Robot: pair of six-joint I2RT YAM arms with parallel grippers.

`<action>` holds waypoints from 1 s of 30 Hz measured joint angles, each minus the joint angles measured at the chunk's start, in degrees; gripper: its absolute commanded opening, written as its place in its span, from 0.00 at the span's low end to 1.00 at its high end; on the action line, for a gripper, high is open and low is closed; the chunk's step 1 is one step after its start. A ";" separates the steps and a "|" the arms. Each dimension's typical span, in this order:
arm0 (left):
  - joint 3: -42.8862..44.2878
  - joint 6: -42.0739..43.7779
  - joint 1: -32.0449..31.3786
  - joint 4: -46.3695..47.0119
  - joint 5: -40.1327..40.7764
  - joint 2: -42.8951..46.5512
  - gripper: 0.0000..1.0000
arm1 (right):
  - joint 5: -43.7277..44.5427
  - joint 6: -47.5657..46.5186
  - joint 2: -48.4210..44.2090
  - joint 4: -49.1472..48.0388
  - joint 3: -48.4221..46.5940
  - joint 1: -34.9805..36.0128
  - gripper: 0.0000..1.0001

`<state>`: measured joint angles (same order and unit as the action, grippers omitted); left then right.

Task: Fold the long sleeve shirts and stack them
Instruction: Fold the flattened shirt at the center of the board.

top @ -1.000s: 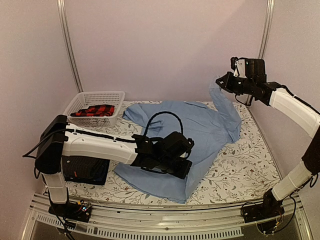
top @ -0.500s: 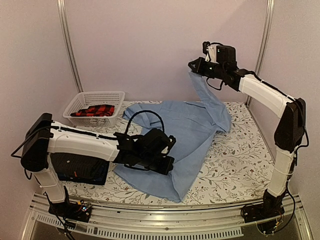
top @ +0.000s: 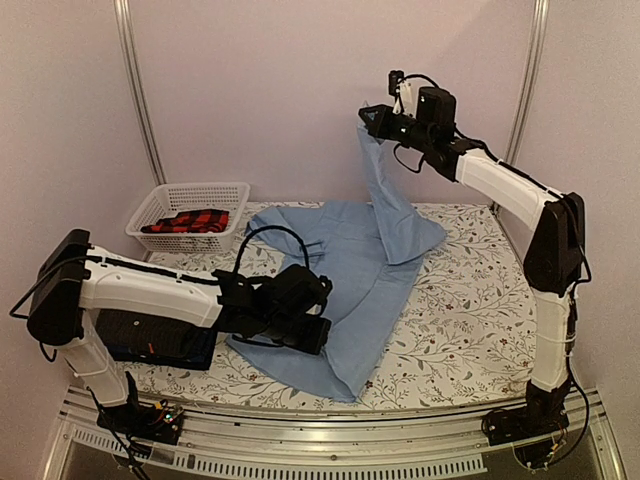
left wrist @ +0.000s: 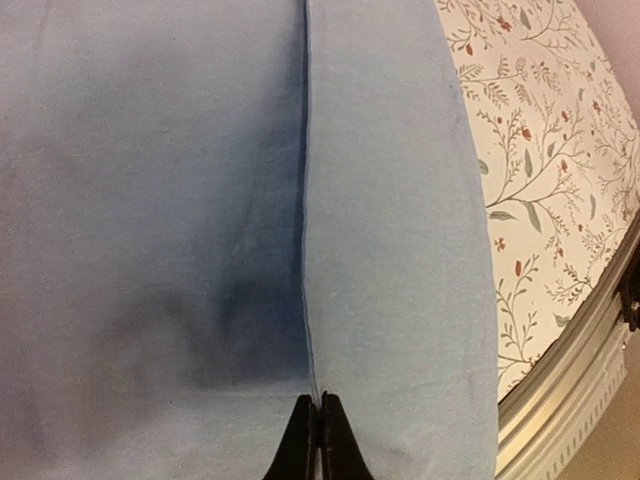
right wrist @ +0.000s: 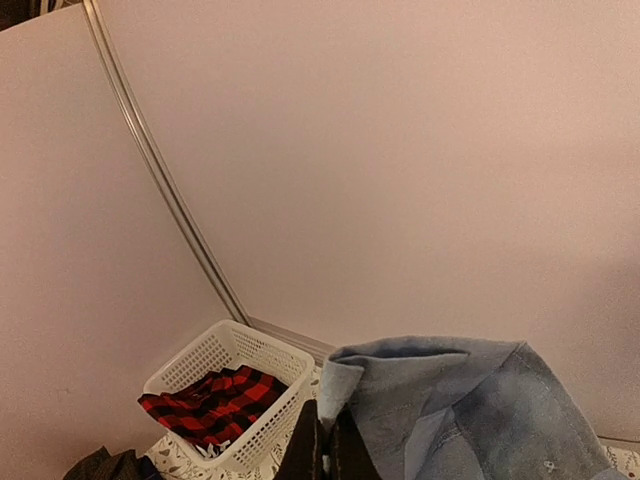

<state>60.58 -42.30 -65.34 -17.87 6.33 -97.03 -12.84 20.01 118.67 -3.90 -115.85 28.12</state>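
A light blue long sleeve shirt (top: 350, 260) lies spread on the flowered table. My right gripper (top: 368, 118) is shut on its cuff (right wrist: 345, 385) and holds it high over the back of the table, so the sleeve hangs down to the shirt body. My left gripper (top: 316, 336) is low at the shirt's near left part. In the left wrist view my left gripper (left wrist: 318, 402) is shut on a lengthwise fold edge of the blue cloth (left wrist: 400, 250). A dark folded shirt (top: 160, 340) lies at the near left, partly under my left arm.
A white lattice basket (top: 190, 192) stands at the back left with a red and black plaid cloth (top: 190, 220) inside. It also shows in the right wrist view, basket (right wrist: 240, 338) and plaid cloth (right wrist: 210, 400). The metal table rail (left wrist: 570, 380) runs along the near edge.
My right gripper has swung left and higher with the cuff, pulling the sleeve over the shirt body. My left gripper has drawn left, dragging the shirt's near part with it.
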 measured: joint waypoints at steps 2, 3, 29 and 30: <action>-0.15 0.02 0.00 -0.28 0.00 0.00 0.00 | -0.83 -0.66 1.55 -1.09 -2.62 0.52 0.00; -0.22 0.07 0.00 -0.33 -0.02 0.00 0.00 | -1.29 -0.92 2.23 -1.57 -3.67 0.83 0.00; 3.28 1.38 -4.74 -8.26 3.39 -0.46 0.00 | -6.80 -7.85 7.19 -10.88 -9.42 3.34 0.00; 3.28 1.25 -4.74 -8.37 3.34 -0.74 0.00 | -7.43 -7.85 7.28 -11.19 -9.42 3.34 0.00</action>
<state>63.86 -41.06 -70.08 -26.24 9.67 -97.78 -20.27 12.16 125.95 -15.09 -125.27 31.46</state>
